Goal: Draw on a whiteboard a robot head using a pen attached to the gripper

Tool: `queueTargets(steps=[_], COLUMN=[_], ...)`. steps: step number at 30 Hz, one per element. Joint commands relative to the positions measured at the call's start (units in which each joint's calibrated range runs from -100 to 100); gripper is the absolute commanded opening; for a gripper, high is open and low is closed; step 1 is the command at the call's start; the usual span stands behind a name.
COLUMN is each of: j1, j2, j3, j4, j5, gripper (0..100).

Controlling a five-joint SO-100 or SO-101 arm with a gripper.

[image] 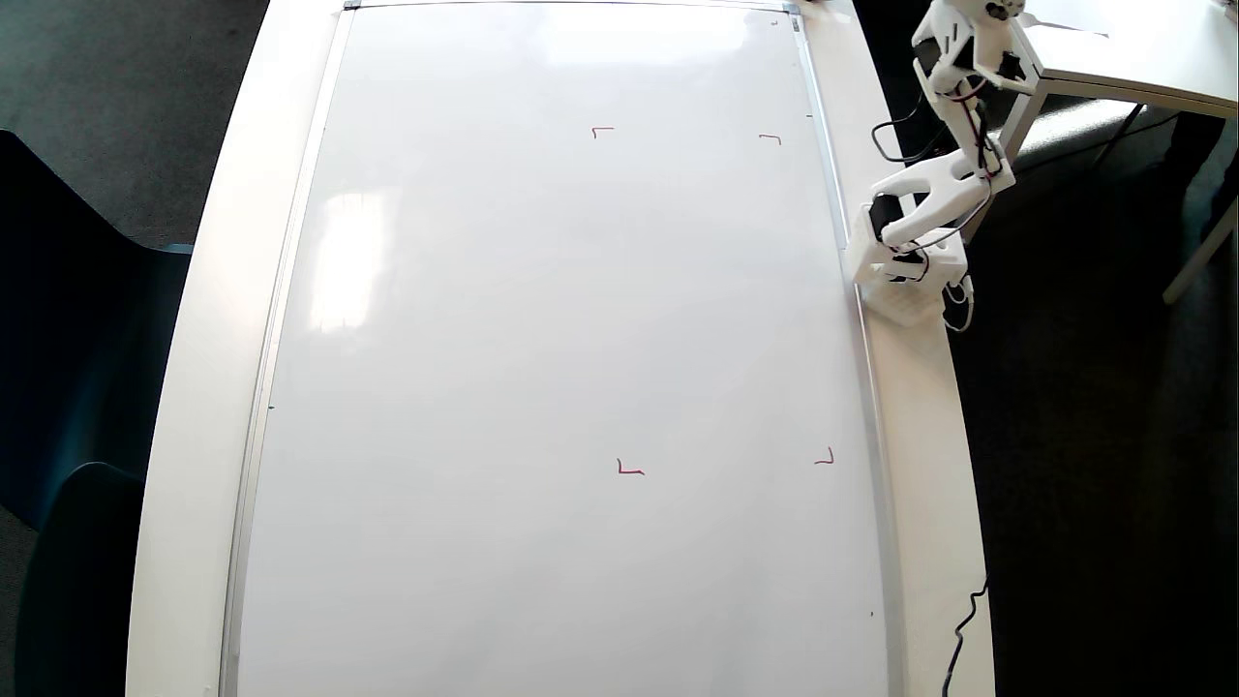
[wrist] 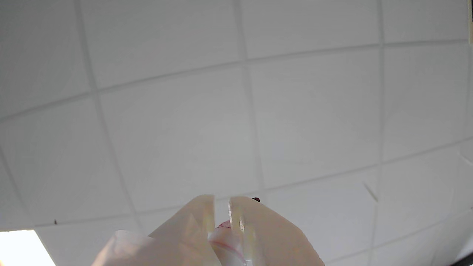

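The whiteboard (image: 542,319) lies flat and fills most of the overhead view. It bears only four small red corner ticks, such as one tick (image: 629,469) at the lower middle. No robot head drawing shows on it. The white arm (image: 929,203) is folded up at the board's right edge, off the board. In the wrist view my gripper (wrist: 221,201) points up at the ceiling. Its two pale fingers stand close together around the pen (wrist: 223,240), a white barrel with a red ring. In the overhead view the gripper's tip is cut off at the top edge.
A white table (image: 203,319) carries the board. A second white desk (image: 1133,58) stands at the top right behind the arm. A dark chair (image: 68,387) is at the left. A black cable (image: 963,629) hangs at the lower right. A ceiling light (wrist: 22,247) shows in the wrist view.
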Motion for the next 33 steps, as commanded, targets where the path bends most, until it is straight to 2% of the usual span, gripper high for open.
queueTargets(steps=[1,12,15,17,18,22,23,26,27,31,32,33], j1=[0.39,0.39,0.46,0.54,0.76,0.32,0.17,-0.72,-0.94,-1.82,-2.63,-3.07], j2=[12.25,31.12,33.80,34.05,34.05,34.39,34.72,34.80,34.80,34.13,33.97,33.97], j3=[-12.00,-24.80,-24.80,-24.89,-24.89,-24.80,-24.53,-23.89,-23.89,-24.62,-24.89,-24.89], j4=[0.58,0.66,5.62,12.31,20.13,34.37,40.72,49.23,56.79,75.29,84.76,89.46], j5=[0.21,0.26,0.26,0.37,1.92,5.73,7.29,9.54,10.88,11.63,11.63,11.41], gripper=[1,1,1,1,1,1,1,1,1,1,1,1])
